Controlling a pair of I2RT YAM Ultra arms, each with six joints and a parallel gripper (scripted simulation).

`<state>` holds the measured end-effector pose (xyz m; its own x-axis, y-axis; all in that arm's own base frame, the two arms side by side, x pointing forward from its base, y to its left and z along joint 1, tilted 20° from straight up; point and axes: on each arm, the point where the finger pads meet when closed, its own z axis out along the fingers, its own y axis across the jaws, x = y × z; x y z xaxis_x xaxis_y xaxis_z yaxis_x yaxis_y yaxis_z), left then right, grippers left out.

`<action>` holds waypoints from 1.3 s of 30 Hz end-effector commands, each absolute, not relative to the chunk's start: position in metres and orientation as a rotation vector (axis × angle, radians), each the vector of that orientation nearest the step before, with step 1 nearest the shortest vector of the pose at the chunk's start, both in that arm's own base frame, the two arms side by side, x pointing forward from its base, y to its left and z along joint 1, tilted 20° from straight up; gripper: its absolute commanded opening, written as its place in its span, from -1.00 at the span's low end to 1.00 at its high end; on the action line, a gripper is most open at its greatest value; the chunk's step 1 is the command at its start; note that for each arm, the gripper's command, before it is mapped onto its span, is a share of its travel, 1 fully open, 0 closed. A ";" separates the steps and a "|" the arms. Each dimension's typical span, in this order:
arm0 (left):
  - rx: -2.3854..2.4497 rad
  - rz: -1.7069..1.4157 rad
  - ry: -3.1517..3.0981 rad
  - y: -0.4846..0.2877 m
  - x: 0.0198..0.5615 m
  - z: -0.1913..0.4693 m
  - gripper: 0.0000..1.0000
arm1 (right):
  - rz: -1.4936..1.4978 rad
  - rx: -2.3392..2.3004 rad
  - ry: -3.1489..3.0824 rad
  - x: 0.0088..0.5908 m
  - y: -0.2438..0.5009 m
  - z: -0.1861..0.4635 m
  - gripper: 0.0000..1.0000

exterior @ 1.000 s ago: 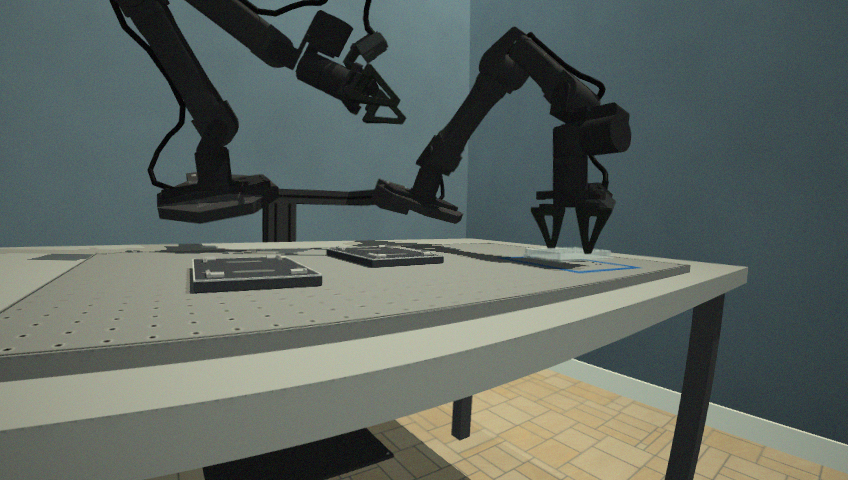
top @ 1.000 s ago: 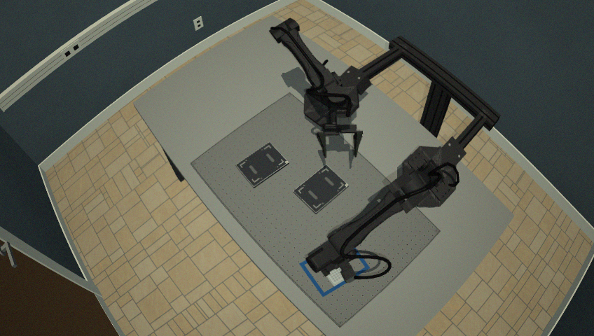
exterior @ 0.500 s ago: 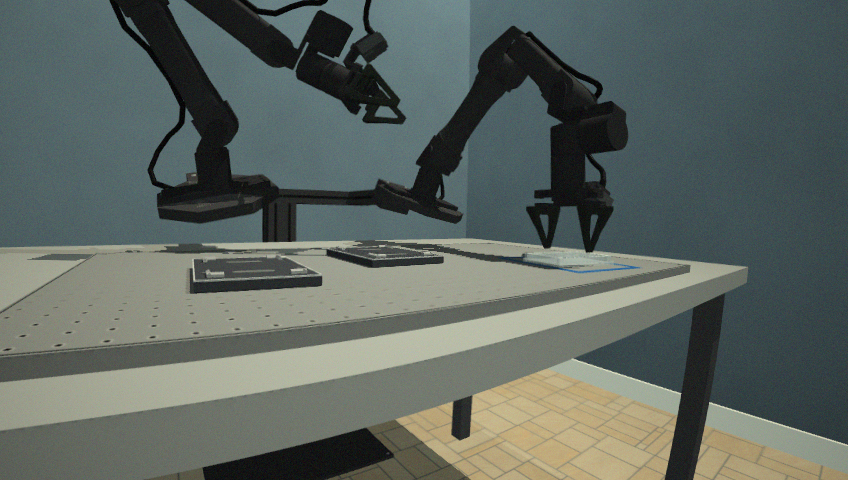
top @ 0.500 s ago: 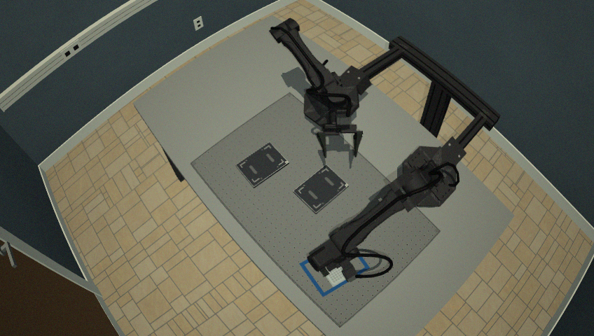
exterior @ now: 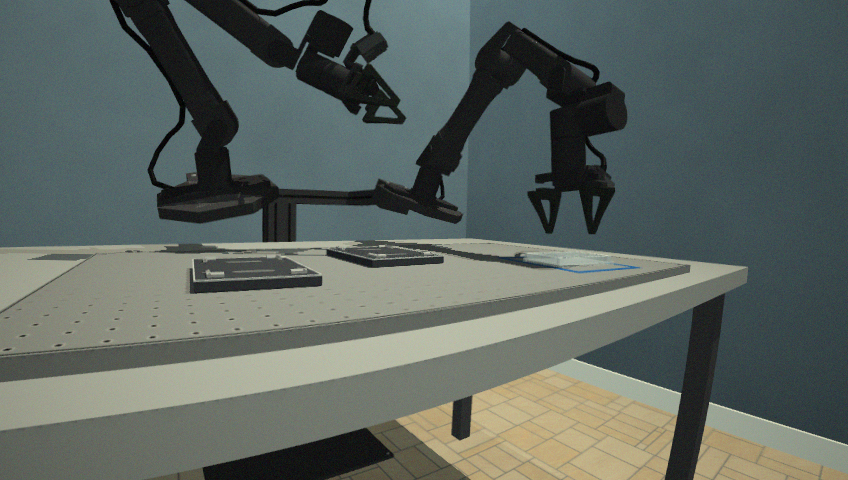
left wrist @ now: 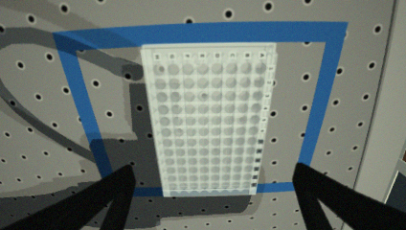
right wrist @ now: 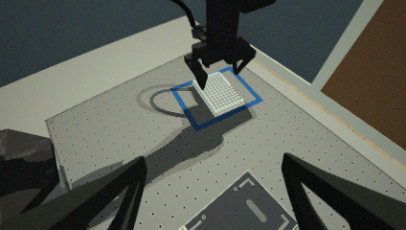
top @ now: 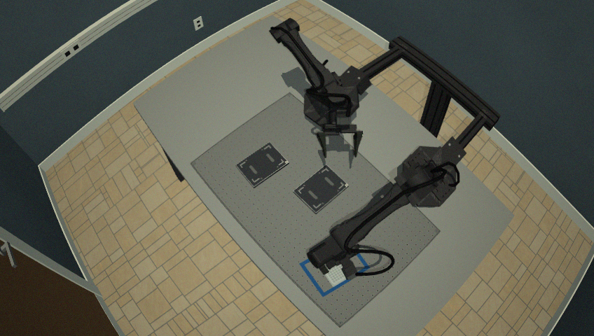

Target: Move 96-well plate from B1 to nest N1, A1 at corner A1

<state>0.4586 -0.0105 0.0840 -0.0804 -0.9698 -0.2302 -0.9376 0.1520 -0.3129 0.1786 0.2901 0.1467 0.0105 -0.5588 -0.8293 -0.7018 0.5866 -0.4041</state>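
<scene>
With the left gripper [top: 336,269] [exterior: 570,231] [left wrist: 213,172] [right wrist: 218,80] released, hovering above the 96-well plate [top: 335,275] [exterior: 562,258] [left wrist: 211,120] [right wrist: 220,93] on B1 [top: 312,279] [exterior: 624,268] [left wrist: 201,34] [right wrist: 250,88], near the counter's [top: 233,99] [exterior: 357,380] [left wrist: 383,134] [right wrist: 120,57] far-left corner, apparently still needing the pick: centring, lowering, gripping, then carrying toward the right edge.

The 96-well plate [top: 335,275] [exterior: 565,259] [left wrist: 211,120] [right wrist: 219,93] looks like pale, slightly translucent plastic, its surface dimpled by wells. The perforated board [top: 266,225] [exterior: 357,303] [left wrist: 297,62] [right wrist: 120,115] looks matt grey. Both nests, the nearer to the plate [top: 310,185] [exterior: 383,260] [right wrist: 230,213] and the farther [top: 260,166] [exterior: 249,282], have smooth, dark, matt faces. The blue outline [top: 312,280] [exterior: 618,269] [left wrist: 201,34] [right wrist: 254,92] looks flat and matt, the floor [top: 146,199] [exterior: 535,416] like tile or stone.
</scene>
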 end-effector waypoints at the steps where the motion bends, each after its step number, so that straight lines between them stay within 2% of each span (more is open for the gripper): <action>1: -1.820 -0.103 2.051 -0.016 0.461 0.103 1.00 | 0.184 -1.042 1.628 0.177 0.294 0.159 1.00; 10: -1.815 -0.124 2.040 -0.029 0.441 0.176 1.00 | 0.184 -1.042 1.628 0.177 0.294 0.159 1.00; 14: -1.841 -0.076 2.076 -0.024 0.438 0.154 1.00 | 0.184 -1.042 1.628 0.177 0.294 0.159 1.00; 23: -1.783 -0.054 2.132 -0.023 0.438 0.150 1.00 | 0.184 -1.042 1.628 0.177 0.294 0.159 1.00; 39: -1.059 0.093 2.569 -0.021 0.444 0.138 1.00 | 0.184 -1.042 1.628 0.177 0.294 0.159 1.00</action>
<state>0.4440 -0.0228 0.1492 -0.5431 -0.7668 -0.3422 -0.7786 0.6125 -0.1368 0.1786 0.2901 0.1467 0.0105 -0.5588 -0.8293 -0.7018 0.5866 -0.4041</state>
